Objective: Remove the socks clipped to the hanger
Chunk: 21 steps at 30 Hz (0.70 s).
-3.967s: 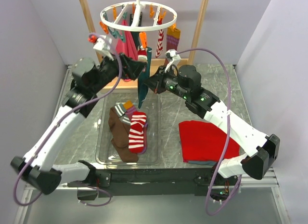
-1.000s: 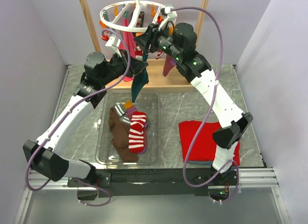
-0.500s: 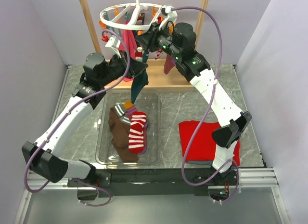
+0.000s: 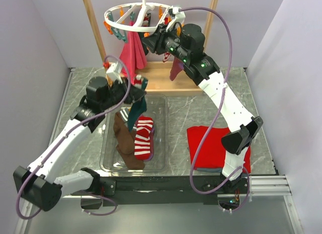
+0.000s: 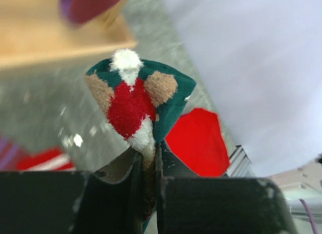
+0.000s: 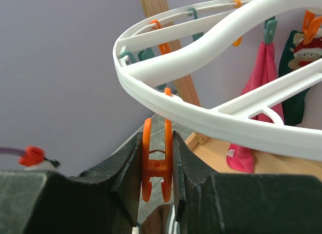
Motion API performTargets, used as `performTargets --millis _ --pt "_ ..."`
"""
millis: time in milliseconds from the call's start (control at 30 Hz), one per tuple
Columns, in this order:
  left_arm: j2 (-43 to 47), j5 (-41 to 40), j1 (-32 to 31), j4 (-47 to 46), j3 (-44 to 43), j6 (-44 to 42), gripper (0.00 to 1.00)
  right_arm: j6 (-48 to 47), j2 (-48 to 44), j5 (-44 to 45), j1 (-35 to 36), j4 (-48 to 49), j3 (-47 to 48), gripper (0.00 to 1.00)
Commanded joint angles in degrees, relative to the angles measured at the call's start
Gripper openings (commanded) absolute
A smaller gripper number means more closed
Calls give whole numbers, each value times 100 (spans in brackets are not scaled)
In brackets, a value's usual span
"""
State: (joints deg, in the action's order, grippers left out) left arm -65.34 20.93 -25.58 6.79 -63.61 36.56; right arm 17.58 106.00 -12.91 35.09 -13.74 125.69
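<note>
Below the hanger (image 6: pixel 201 121), the left pincer (image 5: pixel 148 161) is clamping a teal sock (image 5: pixel 173 93) while the right pincer (image 6: pixel 157 143) is squeezing a clip (image 6: pixel 147 158) to open it.

A dark teal sock (image 4: pixel 135 112) — red, tan and white patches at its top — hangs limp, pinched in the left hand (image 4: pixel 134 89). Beneath it a brown sock (image 4: pixel 122 139) and a red-and-white striped sock (image 4: pixel 143 139) lie side by side, touching. A maroon sock (image 4: pixel 176 69) hangs clipped.
</note>
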Motion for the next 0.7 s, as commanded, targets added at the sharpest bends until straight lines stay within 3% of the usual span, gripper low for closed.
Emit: performTargets --millis 0,133,267,433,500,533,633,667 --pt "416 -983 10 692 717 571 1 61 -255 60 -20 99 -105 7" --pt "785 -985 18 561 1473 975 1 43 -316 60 -20 91 -220 7" --pt "918 -1538 18 368 2228 1432 1 70 -343 60 -20 117 -325 7" --pt "-62 -1952 124 -142 2205 1390 2 166 -343 34 -11 231 -545 8" --pt "-791 -2048 220 -117 1732 1275 15 184 -343 43 -11 257 -607 8" --pt "-1013 -2066 247 6 1538 1240 40 193 -317 60 -11 249 -607 8" --pt "-1586 -2400 256 470 826 1091 75 210 -273 60 -2 117 -511 9" --pt "-1596 -2487 256 534 676 1091 79 202 -272 51 6 65 -493 9"
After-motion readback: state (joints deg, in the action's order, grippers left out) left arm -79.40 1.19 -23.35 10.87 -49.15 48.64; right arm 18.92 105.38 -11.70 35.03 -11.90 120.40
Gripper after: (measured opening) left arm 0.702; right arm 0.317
